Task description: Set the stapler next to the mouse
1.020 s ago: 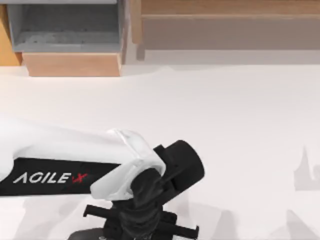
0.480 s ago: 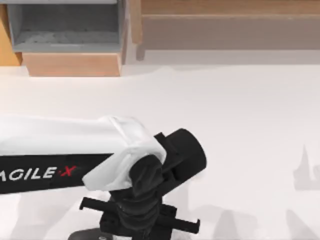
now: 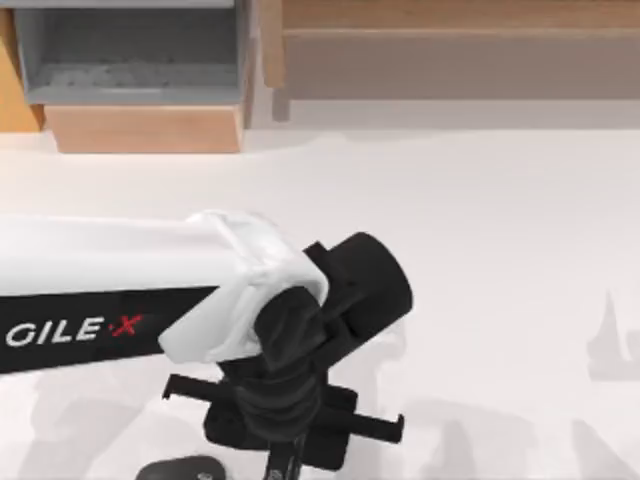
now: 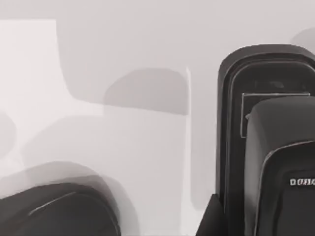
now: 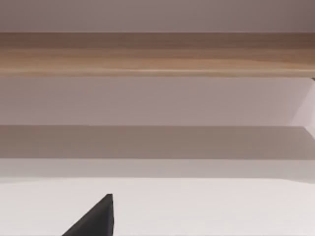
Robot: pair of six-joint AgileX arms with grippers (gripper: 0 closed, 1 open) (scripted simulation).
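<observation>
The black stapler [image 4: 266, 147] lies flat on the white table, long and narrow, with small pale lettering near one end. The rounded dark mouse [image 4: 54, 211] sits a short gap away, apart from the stapler. In the top view the mouse [image 3: 182, 468] is at the front edge, and a narrow end of the stapler [image 3: 284, 466] peeks out to its right. My left gripper [image 3: 283, 435] hangs over the stapler, pointing down, closed on it and holding it. One dark fingertip [image 4: 212, 219] shows beside the stapler. A dark part of my right gripper [image 5: 93, 221] faces the back shelf.
A grey open box [image 3: 130, 60] on a wooden base stands at the back left. A long wooden shelf [image 3: 460, 50] runs along the back right. My left arm [image 3: 110, 300] spans the table's left half. White table [image 3: 480, 250] spreads to the right.
My left gripper has drawn back a little from the front edge. The mouse and the stapler's end have come more into view.
</observation>
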